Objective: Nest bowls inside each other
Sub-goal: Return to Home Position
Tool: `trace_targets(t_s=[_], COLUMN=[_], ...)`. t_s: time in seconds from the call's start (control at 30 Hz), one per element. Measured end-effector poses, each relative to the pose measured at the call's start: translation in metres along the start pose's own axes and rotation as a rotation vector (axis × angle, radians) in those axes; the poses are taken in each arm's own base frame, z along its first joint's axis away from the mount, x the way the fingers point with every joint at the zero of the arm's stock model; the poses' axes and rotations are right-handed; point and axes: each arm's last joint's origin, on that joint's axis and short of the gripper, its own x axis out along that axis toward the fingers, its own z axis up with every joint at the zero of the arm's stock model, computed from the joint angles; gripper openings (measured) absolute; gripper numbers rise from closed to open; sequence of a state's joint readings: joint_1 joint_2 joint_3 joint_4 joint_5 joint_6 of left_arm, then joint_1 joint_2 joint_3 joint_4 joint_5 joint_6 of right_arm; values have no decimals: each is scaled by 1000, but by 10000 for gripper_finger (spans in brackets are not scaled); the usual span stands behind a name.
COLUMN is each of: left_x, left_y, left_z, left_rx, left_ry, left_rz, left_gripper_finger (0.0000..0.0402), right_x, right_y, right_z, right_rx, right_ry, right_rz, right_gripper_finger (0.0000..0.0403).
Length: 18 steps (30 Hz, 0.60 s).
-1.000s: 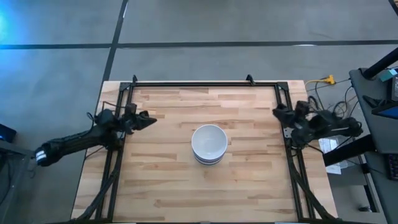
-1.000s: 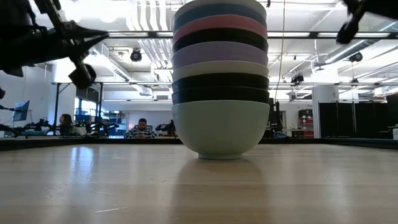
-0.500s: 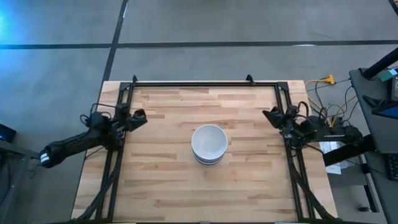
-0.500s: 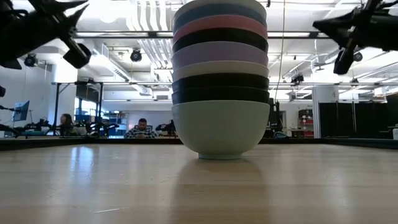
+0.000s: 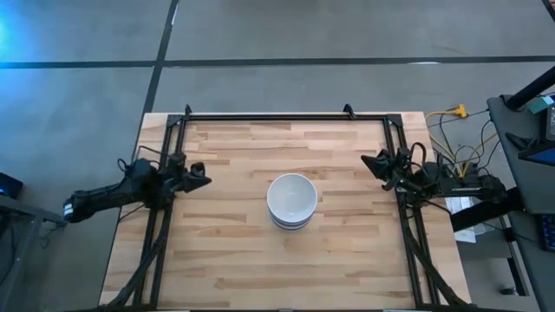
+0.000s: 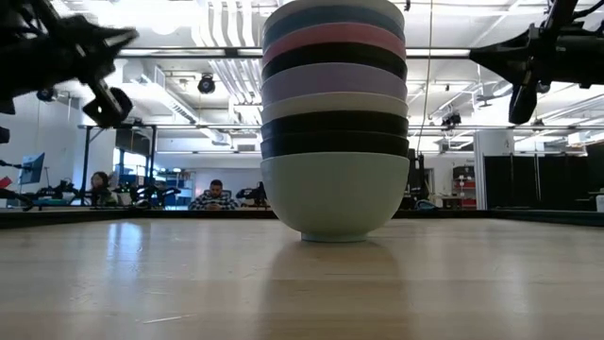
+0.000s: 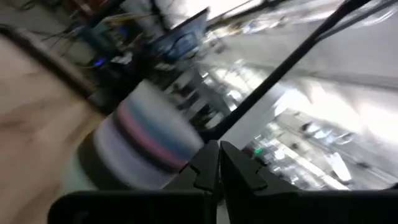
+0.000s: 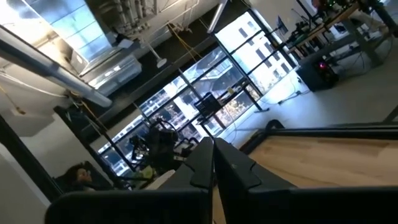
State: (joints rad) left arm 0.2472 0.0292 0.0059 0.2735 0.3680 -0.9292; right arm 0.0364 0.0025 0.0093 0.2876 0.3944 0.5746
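The bowls (image 5: 291, 200) are all nested in one stack on the table (image 5: 225, 251), right between the left gripper (image 5: 201, 178) and right gripper (image 5: 368, 161), well apart from both. Both grippers' fingers are pressed together, empty.

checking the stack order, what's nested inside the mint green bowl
Inside the mint green bowl, rims rise in order: two black bowls, white bowl, lavender bowl, another black bowl, pink bowl, blue bowl, top white bowl. Their lower bodies are covered by nesting.
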Motion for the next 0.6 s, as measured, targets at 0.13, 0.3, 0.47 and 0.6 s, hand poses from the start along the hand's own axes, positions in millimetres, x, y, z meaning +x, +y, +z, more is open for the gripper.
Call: trace_targets(t_s=[0.13, 0.3, 0.47, 0.6], left_x=[0, 1, 2, 4], left_y=[9, 15, 18, 22], left_z=[-11, -18, -20, -23], left_rx=[15, 59, 204, 316], left_ry=[69, 134, 172, 218], left_rz=[118, 181, 206, 220], left_gripper_finger=[0, 0, 0, 0], right_x=[0, 1, 2, 0], right_y=[0, 0, -3, -10], right_z=[0, -1, -6, -16], right_rx=[3, -2, -32, -74], right_ry=[0, 11, 55, 156], right_rz=[0, -6, -34, -91], right_gripper_finger=[8, 8, 8, 8])
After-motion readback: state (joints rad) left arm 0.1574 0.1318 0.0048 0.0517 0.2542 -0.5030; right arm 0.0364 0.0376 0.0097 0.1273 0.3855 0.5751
